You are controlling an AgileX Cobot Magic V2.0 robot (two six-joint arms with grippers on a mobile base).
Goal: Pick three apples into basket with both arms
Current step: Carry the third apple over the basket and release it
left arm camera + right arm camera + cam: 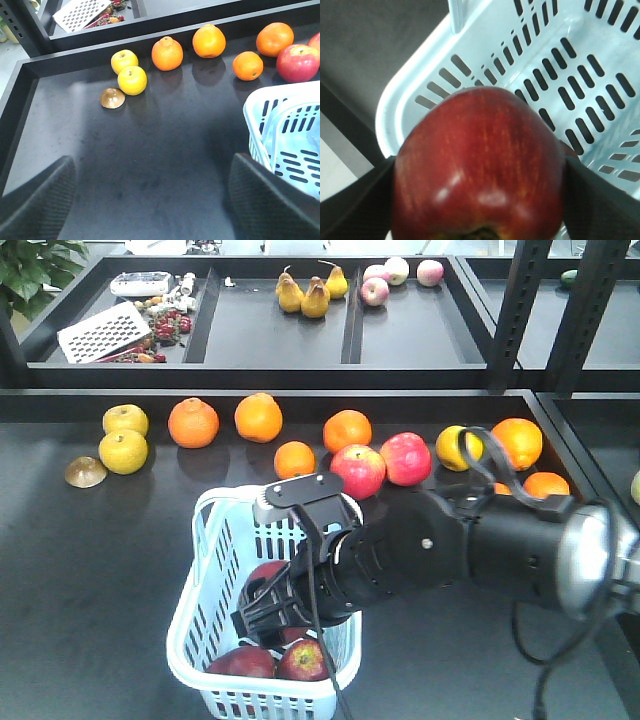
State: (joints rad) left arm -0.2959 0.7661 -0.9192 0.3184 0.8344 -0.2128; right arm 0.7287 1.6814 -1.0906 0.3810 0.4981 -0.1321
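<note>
2 apples (pixel 272 661) already lie in the basket (pixel 205 570), just below the right tool (pixel 268 612). That tool pinches apple 3 (pixel 479 165) over the basket interior. Judged step: final placement. Next move: lower slightly, spread the fingers, then lift out clear of the rim and the handle (pixel 228 498) just behind the tool. Left tool (pixel 150 200) hangs spread and empty over bare counter (pixel 150 150), basket to its right. Oranges (pixel 193 422) and pink apples (pixel 358 470) lie beyond the basket, out of the path.
</note>
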